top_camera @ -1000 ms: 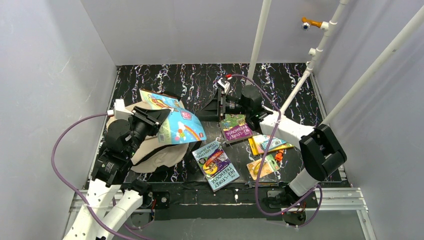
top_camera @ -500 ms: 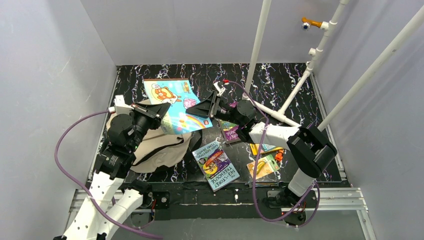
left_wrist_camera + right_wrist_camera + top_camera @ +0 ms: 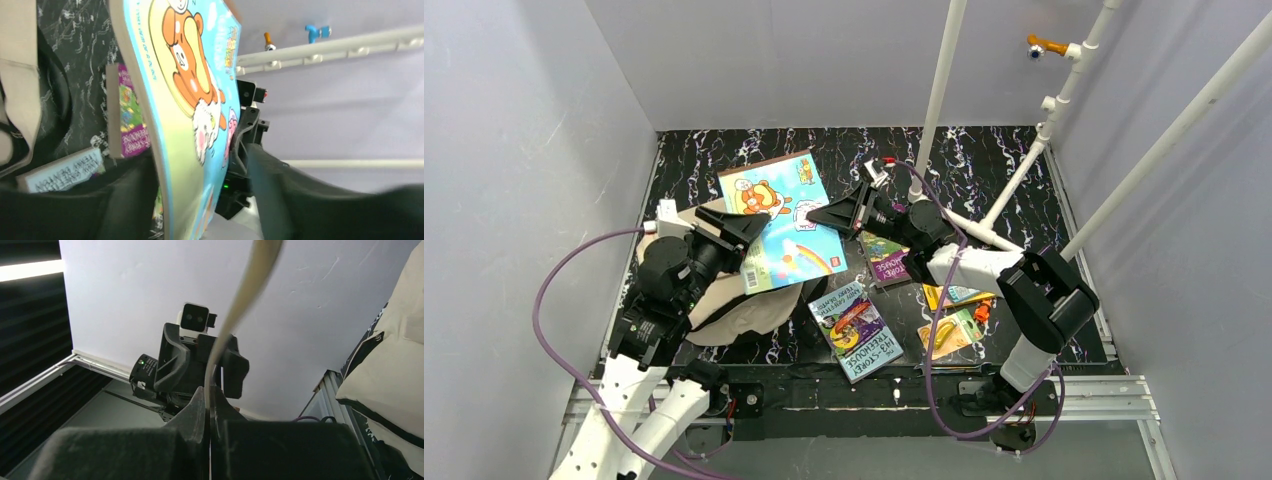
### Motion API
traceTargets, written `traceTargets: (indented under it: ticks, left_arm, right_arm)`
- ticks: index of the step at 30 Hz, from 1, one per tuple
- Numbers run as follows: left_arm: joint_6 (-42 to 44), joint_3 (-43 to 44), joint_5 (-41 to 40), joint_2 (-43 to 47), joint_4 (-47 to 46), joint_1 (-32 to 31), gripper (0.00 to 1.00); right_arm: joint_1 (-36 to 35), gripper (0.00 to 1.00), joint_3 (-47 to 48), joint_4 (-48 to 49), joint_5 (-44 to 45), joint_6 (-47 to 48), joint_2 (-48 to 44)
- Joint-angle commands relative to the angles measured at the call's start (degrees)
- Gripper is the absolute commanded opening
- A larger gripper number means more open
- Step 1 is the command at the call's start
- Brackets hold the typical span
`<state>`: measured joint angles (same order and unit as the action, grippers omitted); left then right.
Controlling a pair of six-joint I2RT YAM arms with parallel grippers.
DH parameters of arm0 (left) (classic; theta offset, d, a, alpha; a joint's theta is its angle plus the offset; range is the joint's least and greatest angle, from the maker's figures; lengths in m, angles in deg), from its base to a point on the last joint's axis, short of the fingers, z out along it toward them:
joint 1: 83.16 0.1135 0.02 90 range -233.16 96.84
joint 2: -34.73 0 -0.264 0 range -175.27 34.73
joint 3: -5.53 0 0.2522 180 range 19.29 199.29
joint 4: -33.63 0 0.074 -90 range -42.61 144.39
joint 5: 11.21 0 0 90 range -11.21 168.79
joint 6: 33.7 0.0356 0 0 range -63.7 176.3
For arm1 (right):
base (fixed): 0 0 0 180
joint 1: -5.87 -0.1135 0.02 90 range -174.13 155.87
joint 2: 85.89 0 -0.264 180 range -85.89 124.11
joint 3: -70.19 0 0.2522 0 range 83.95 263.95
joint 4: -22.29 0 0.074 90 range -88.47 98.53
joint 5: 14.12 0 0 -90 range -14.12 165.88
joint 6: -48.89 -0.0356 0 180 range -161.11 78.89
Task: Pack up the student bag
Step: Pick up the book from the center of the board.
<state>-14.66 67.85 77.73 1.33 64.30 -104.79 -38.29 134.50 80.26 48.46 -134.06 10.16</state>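
A blue picture book point(image 3: 779, 205) with a cartoon bear hangs above the table between my two grippers. My right gripper point(image 3: 816, 213) is shut on its right edge; the thin cream page edge point(image 3: 235, 305) runs up from the pinched fingertips of that gripper point(image 3: 209, 395). My left gripper point(image 3: 744, 234) is at the middle of the book's left edge. Its jaws stand apart around the book point(image 3: 185, 100), with a gap on the right finger's side, at the gripper point(image 3: 200, 165). The beige student bag point(image 3: 742, 306) lies under and in front of the book, partly hidden by my left arm, and shows as bag fabric point(image 3: 400, 360).
A purple book point(image 3: 890, 258) lies right of the bag. A pale blue book point(image 3: 856, 328) lies nearer the front edge. Yellow and orange books point(image 3: 952, 312) sit by my right arm. A white post point(image 3: 941, 80) and slanted pipes point(image 3: 1034, 150) rise at the back right.
The right gripper moved left and shut on the book's right edge. The book went from curled over the bag to flatter and farther back. The left gripper's jaws parted.
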Motion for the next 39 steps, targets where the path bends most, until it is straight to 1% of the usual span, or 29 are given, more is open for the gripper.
traceTargets:
  ticks: [1, 3, 4, 7, 10, 13, 15, 16, 18, 19, 20, 21, 22, 24, 25, 28, 29, 31, 32, 34, 36, 39]
  left_arm:
    - [5.4, 4.6, 1.1, 0.7, 10.4, -0.1, 0.77]
    - [8.8, 5.7, 1.1, 1.7, 14.9, -0.1, 0.95]
    - [10.3, 6.1, 2.8, 2.1, 16.7, -0.1, 0.98]
    - [13.8, 8.3, 4.5, 0.9, 24.0, -0.1, 0.98]
    - [18.0, 11.5, 7.0, -4.0, 30.0, -0.1, 0.98]
    - [26.5, 17.5, 8.5, -10.7, 34.4, 0.0, 0.98]
    - [35.1, 25.3, 8.3, -15.4, 38.1, 0.2, 0.98]
    - [38.6, 28.7, 6.2, -17.3, 40.1, 0.2, 0.98]
    - [44.2, 33.9, -2.9, -19.1, 42.9, 0.5, 0.98]
    - [46.9, 35.5, -5.2, -19.4, 42.8, 0.8, 0.98]
    - [49.5, 36.9, -5.7, -19.6, 41.8, 1.4, 0.98]
    - [51.4, 38.1, -4.3, -19.9, 41.1, 1.9, 0.98]
    - [52.9, 39.2, -0.8, -20.6, 40.5, 2.5, 0.98]
    - [54.8, 40.4, 9.0, -22.6, 40.3, 3.2, 0.98]
    - [55.7, 40.7, 12.0, -23.8, 40.7, 3.2, 0.98]
    - [56.5, 40.0, 13.5, -25.1, 41.8, 3.3, 0.98]
    - [57.2, 38.6, 15.5, -24.6, 41.0, 3.3, 0.98]
    - [58.6, 35.8, 23.5, -23.8, 38.6, 3.4, 0.98]
    - [58.1, 34.5, 27.0, -23.6, 37.2, 3.4, 0.98]
    - [57.0, 31.4, 31.4, -23.2, 34.4, 3.4, 0.98]
    - [56.4, 29.1, 32.0, -23.1, 32.1, 3.4, 0.98]
    - [56.5, 27.5, 32.6, -24.3, 31.7, 3.3, 0.98]
  right_arm:
    - [2.5, 0.01, 1.1, 5.5, -1.0, -0.4, -0.8]
    - [4.1, 0.01, 1.2, 4.7, -2.1, -0.2, -1.0]
    - [4.7, 0.01, 1.6, 4.3, -3.3, -0.3, -0.9]
    - [6.0, 0.01, 4.3, 4.4, -9.6, -0.7, 0.4]
    - [6.6, 0.01, 7.7, 5.8, -18.5, -0.9, 1.9]
    - [6.7, 0.01, 9.5, 6.4, -29.9, -0.2, 2.9]
    - [6.9, 0.01, 8.8, 4.3, -34.9, 2.2, 2.6]
    - [7.0, 0.01, 7.9, 4.4, -36.1, 3.6, 2.0]
    - [7.1, 0.01, 6.4, -0.1, -38.7, 8.9, 0.4]
    - [7.1, 0.01, 5.9, -3.3, -39.7, 12.4, -0.6]
    - [7.1, 0.01, 5.7, -7.4, -40.7, 16.4, -1.6]
    - [7.1, 0.01, 5.8, -11.7, -41.6, 20.5, -2.6]
    - [7.1, 0.01, 6.1, -15.4, -42.4, 24.0, -3.6]
    - [7.0, 0.01, 6.8, -22.5, -44.2, 30.3, -5.3]
    - [7.0, 0.01, 7.4, -26.7, -44.9, 34.6, -6.0]
    - [6.8, 0.01, 9.0, -42.7, -46.0, 46.0, -8.4]
    - [6.6, 0.01, 9.6, -47.8, -46.2, 50.1, -9.1]
    - [6.4, 0.01, 11.2, -56.1, -46.9, 56.3, -9.9]
    - [6.3, 0.01, 11.7, -58.5, -47.4, 58.0, -10.1]
    - [6.0, 0.01, 11.8, -59.8, -48.2, 59.0, -10.6]
    - [5.8, 0.01, 11.7, -59.8, -48.8, 59.3, -11.4]
    - [5.3, 0.01, 11.6, -59.8, -49.6, 59.5, -12.4]
